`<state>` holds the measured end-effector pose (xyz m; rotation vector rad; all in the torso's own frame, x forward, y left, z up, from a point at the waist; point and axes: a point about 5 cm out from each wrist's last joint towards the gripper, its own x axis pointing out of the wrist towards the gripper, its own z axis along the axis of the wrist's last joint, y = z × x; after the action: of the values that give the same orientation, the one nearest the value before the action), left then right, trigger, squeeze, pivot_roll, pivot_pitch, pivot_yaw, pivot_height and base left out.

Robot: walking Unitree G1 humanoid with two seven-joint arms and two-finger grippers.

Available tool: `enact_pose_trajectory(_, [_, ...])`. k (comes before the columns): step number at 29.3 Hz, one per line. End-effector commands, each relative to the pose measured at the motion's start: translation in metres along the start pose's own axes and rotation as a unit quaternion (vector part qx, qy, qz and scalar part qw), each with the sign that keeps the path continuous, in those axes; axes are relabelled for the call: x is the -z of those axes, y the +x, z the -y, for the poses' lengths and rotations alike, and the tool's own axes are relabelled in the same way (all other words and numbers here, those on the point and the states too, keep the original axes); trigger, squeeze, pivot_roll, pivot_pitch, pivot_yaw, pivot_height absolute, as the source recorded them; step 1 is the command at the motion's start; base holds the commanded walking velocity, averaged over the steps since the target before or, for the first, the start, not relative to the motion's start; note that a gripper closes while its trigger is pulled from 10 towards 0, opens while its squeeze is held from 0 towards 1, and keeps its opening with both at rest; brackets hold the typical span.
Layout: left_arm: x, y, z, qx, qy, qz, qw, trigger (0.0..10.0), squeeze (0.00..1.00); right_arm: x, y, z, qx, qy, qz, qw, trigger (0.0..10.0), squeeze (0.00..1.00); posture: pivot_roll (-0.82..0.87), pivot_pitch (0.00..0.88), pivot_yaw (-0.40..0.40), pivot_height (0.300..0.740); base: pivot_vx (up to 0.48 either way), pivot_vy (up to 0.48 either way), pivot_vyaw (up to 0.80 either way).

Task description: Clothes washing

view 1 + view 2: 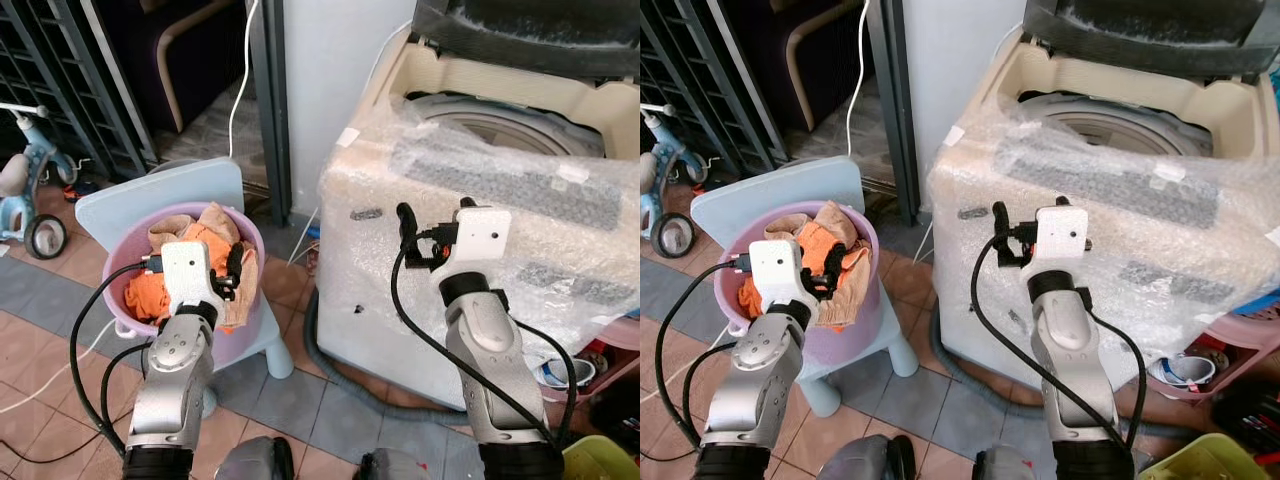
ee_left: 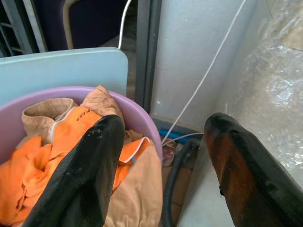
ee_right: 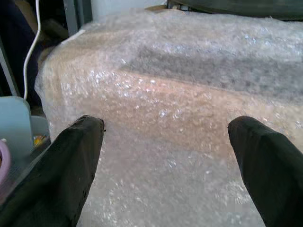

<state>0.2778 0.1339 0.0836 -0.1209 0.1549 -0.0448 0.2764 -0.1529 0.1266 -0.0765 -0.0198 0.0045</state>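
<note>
Left pincer (image 2: 161,161) spread wide, grasping nothing, poised over the orange clothes (image 1: 170,285) heaped in the purple basin (image 1: 250,335), apparently lined up to pluck a garment. Basin parked on a pale blue chair (image 1: 165,195) just beside the washing machine (image 1: 480,150), lid up, drum ready. Right pincer (image 3: 165,156) likewise spread, empty, facing the machine's bubble-wrapped front.
</note>
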Motion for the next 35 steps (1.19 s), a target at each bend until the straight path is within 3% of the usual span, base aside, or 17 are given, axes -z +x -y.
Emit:
enact_pose_trajectory(1, [0.001, 0.003, -0.004, -0.007, 0.011, -0.001, 1.0, 10.0, 0.0, -0.001, 0.0, -0.003, 0.005, -0.011, 0.01, 1.0, 10.0, 0.0, -0.12, 0.076, 0.031, 0.74, 0.0, 0.48, 0.0])
enact_pose_trajectory(3, [-0.001, 0.004, -0.003, -0.008, 0.011, 0.002, 1.0, 10.0, 0.0, -0.004, 0.0, -0.009, -0.017, 0.027, 0.011, 0.999, 10.0, 0.0, -0.12, 0.074, 0.035, 0.74, 0.0, 0.48, 0.0])
enact_pose_trajectory(8, [-0.007, 0.004, -0.002, -0.006, 0.022, 0.028, 0.999, 10.0, 0.0, -0.009, 0.003, -0.015, -0.018, -0.009, 0.021, 1.0, 10.0, 0.0, -0.11, 0.085, 0.025, 0.74, 0.0, 0.48, 0.0])
enact_pose_trajectory(9, [-0.007, 0.004, -0.002, -0.009, 0.024, 0.029, 0.999, 10.0, 0.0, -0.005, 0.002, -0.017, -0.032, -0.017, 0.002, 0.999, 10.0, 0.0, -0.1, 0.087, 0.019, 0.74, 0.0, 0.0, 0.0])
enact_pose_trajectory(13, [-0.006, 0.002, -0.008, -0.013, 0.025, 0.033, 0.999, 10.0, 0.0, -0.004, -0.002, -0.021, -0.064, 0.02, 0.005, 0.998, 10.0, 0.0, -0.09, 0.088, 0.009, 0.74, 0.0, 0.0, 0.0])
enact_pose_trajectory(16, [-0.007, 0.0, -0.009, -0.011, 0.012, 0.035, 0.999, 10.0, 0.0, -0.006, -0.002, -0.025, -0.074, 0.009, 0.011, 0.997, 10.0, 0.0, -0.09, 0.093, 0.015, 0.74, 0.0, 0.0, 0.8])
enact_pose_trajectory(21, [-0.008, 0.002, -0.007, -0.006, 0.007, 0.036, 0.999, 10.0, 0.0, -0.013, 0.007, -0.03, -0.081, 0.016, 0.019, 0.996, 10.0, 0.0, -0.1, 0.116, 0.019, 0.74, 0.351, 0.0, 0.44])
enact_pose_trajectory(30, [-0.009, 0.004, -0.004, -0.004, 0.004, 0.041, 0.999, 10.0, 0.0, -0.014, 0.011, -0.024, -0.083, 0.011, 0.019, 0.996, 10.0, 0.0, -0.1, 0.109, 0.016, 0.74, 0.447, 0.0, 0.0])
enact_pose_trajectory(35, [-0.008, 0.004, -0.005, -0.005, 0.003, 0.037, 0.999, 10.0, 0.0, -0.016, 0.009, -0.036, -0.121, 0.003, 0.025, 0.992, 10.0, 0.0, -0.1, 0.107, 0.017, 0.74, 0.448, 0.0, 0.16])
